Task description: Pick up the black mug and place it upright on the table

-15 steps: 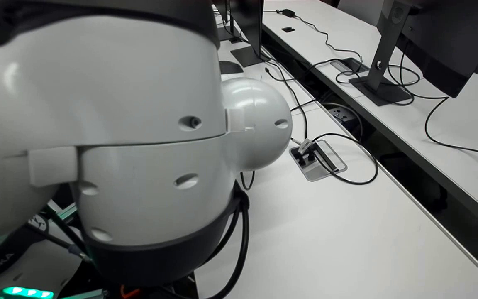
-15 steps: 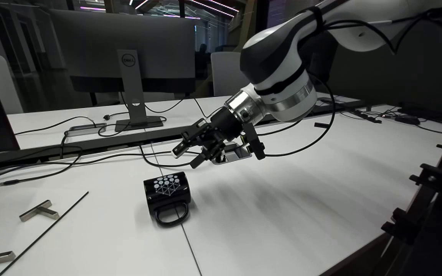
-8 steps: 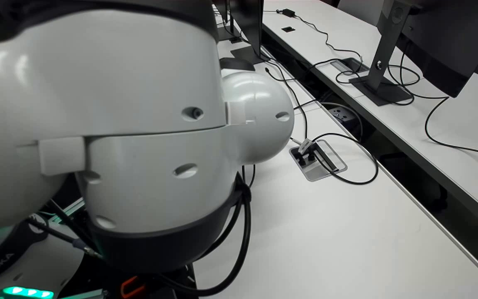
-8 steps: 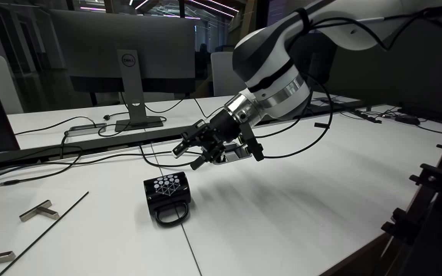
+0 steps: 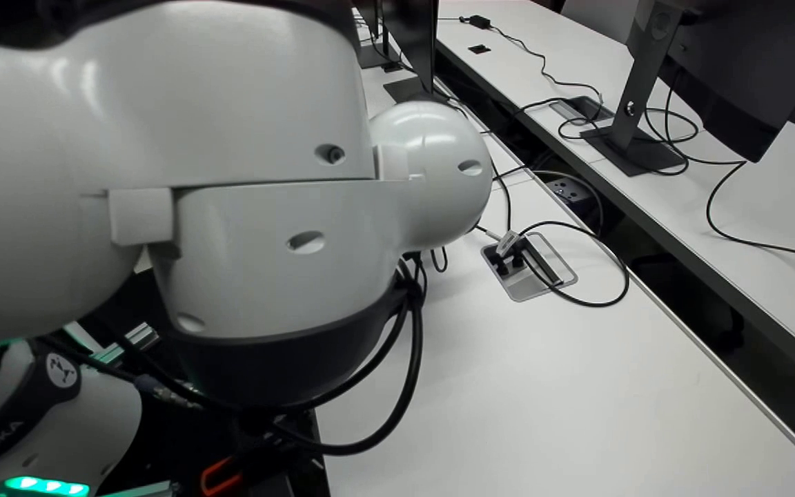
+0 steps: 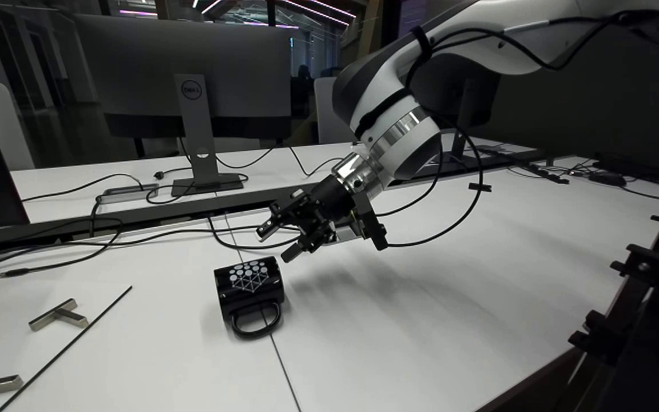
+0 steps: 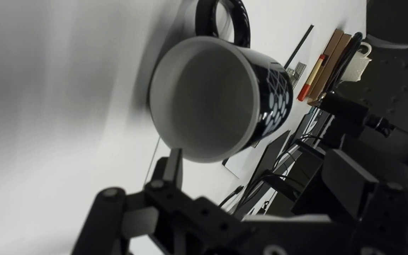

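Gripper [image 6: 276, 243] has sunk slightly toward the black mug [image 6: 249, 286]; fingers [image 7: 173, 166] parted, holding nothing, near the mug's mouth [image 7: 211, 99]. Mug lies sideways on the bench [image 6: 409, 337]. Advisable: align first, pinch the rim [image 7: 256, 99] clear of the handle [image 7: 205, 21], lift before turning upright.

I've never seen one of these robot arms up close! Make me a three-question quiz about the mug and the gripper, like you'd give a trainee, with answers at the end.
1. How does the black mug sit on the table: upright or on its side?
2. True or false: the gripper is shut on the mug.
3. Pick one. In the wrist view, the inside of the mug looks:
A) bright red
B) pale, whitish
C) black like the outside

Key
1. On its side.
2. False: the jaws stand apart and the mug lies beyond them.
3. B
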Tool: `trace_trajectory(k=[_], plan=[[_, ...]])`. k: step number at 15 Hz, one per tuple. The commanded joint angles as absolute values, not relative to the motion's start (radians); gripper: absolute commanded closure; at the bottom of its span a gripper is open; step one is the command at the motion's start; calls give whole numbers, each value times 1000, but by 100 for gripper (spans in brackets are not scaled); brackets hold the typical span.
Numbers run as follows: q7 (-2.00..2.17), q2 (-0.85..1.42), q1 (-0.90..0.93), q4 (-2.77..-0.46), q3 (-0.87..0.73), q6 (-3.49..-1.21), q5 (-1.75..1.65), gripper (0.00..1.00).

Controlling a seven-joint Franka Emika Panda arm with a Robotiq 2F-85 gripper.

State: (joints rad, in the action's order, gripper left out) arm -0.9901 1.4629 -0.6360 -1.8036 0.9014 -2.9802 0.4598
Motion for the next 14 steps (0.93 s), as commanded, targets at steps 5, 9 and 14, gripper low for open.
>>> trace_trajectory(k=[5, 9, 14], plan=[[-1042, 1464, -486, -1707, 796, -2925, 631, 0], [-1073, 1464, -475, -1719, 808, -2958, 643, 0], [-1086, 1464, -462, -1700, 808, -2960, 635, 0]])
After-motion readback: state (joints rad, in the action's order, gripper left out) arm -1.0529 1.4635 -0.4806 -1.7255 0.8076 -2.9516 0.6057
